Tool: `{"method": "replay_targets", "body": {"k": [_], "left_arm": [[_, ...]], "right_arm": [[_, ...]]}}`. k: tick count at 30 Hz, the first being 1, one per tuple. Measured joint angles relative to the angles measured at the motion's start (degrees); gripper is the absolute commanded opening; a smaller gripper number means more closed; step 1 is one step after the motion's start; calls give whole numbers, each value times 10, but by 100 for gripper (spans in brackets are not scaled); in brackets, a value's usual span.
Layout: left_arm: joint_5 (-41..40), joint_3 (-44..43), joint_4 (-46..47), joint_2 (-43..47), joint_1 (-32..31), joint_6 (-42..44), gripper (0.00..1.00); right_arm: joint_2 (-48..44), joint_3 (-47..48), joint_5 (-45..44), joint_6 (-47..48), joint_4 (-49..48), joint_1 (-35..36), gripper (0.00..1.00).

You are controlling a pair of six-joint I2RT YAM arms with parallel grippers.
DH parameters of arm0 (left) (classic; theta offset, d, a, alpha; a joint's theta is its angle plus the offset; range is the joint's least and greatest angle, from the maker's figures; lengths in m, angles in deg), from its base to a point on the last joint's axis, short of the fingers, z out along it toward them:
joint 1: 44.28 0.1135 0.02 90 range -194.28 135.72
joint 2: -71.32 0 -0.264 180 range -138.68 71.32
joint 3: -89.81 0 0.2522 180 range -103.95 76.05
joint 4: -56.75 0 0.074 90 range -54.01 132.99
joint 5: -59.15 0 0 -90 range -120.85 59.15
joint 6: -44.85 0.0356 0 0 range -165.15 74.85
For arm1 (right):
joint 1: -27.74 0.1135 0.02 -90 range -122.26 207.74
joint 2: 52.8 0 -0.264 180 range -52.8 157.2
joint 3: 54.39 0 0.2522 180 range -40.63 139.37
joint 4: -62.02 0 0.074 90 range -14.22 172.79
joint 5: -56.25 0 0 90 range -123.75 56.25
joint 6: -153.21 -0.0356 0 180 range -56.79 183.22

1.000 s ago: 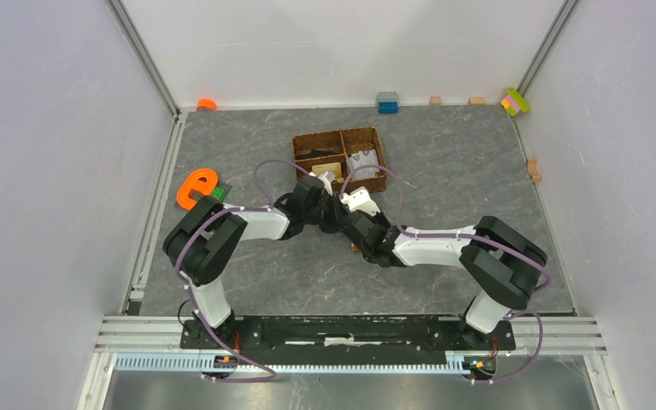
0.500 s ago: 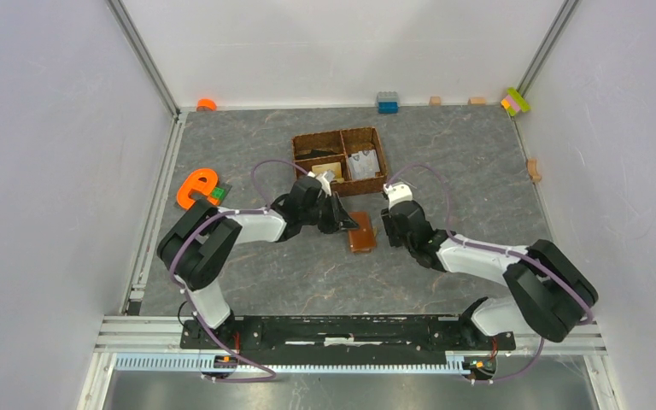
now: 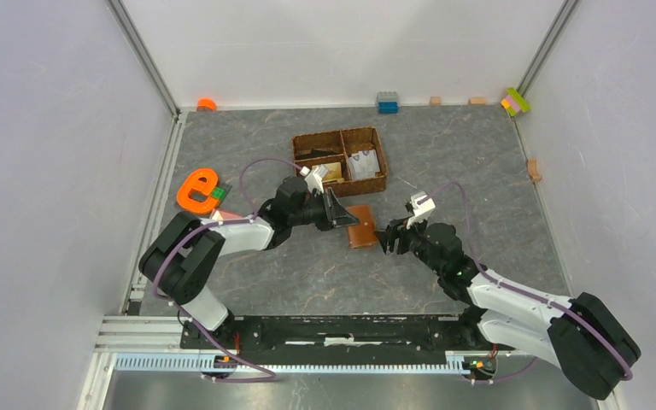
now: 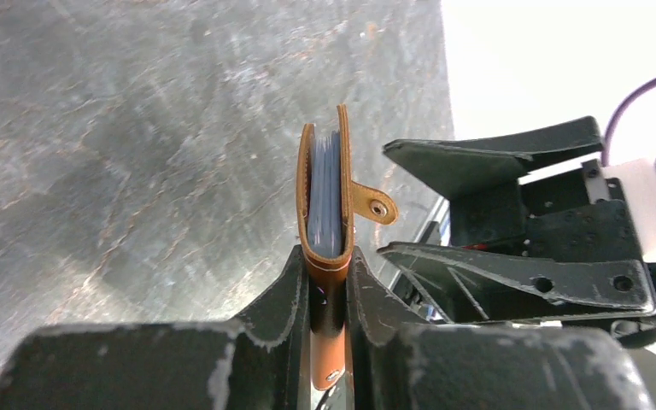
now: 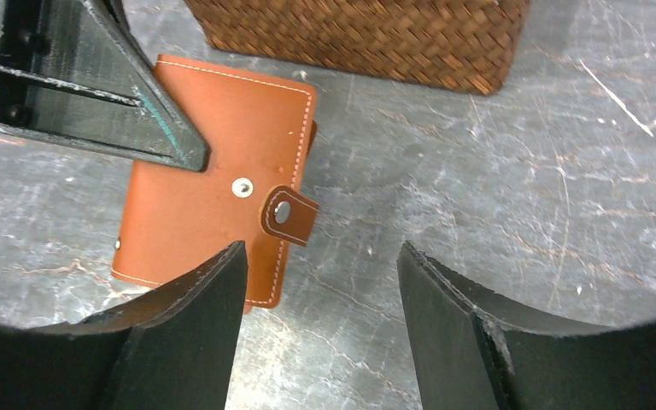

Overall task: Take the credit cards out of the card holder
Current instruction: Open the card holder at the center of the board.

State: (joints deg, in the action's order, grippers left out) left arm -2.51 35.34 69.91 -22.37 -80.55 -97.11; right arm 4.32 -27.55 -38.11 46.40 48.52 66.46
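A brown woven basket [image 3: 338, 133], divided into compartments, sits toward the back of a grey marbled table [image 3: 470, 171]. An orange letter-shaped piece [image 3: 196, 189] lies near the left edge with a green block [image 3: 220, 193] just beside it, and a small orange object [image 3: 207, 104] rests in the back-left corner. Along the back wall stand a blue-and-grey brick [image 3: 387, 102], a tan cube [image 3: 435, 100], a tan bar [image 3: 477, 100] and a multicoloured stack [image 3: 516, 101]; another tan block [image 3: 533, 169] lies by the right wall.

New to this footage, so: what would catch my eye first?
A brown wallet at mid-table, pinched at one end between the left fingers, its snap tab undone. The right fingers stand open just beside it. A woven basket sits right behind.
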Motion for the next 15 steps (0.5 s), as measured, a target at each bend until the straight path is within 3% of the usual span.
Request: {"method": "replay_targets", "body": {"k": [6,10,15], "left_arm": [[21,10,52,11,0,-9,2],[26,17,71,11,0,-18,2],[31,20,82,11,0,-20,2]], "right_arm": [[2,-2,40,1,-45,0,61],[10,-2,38,-3,-53,0,36],[15,-2,8,-16,-50,0,31]]}}
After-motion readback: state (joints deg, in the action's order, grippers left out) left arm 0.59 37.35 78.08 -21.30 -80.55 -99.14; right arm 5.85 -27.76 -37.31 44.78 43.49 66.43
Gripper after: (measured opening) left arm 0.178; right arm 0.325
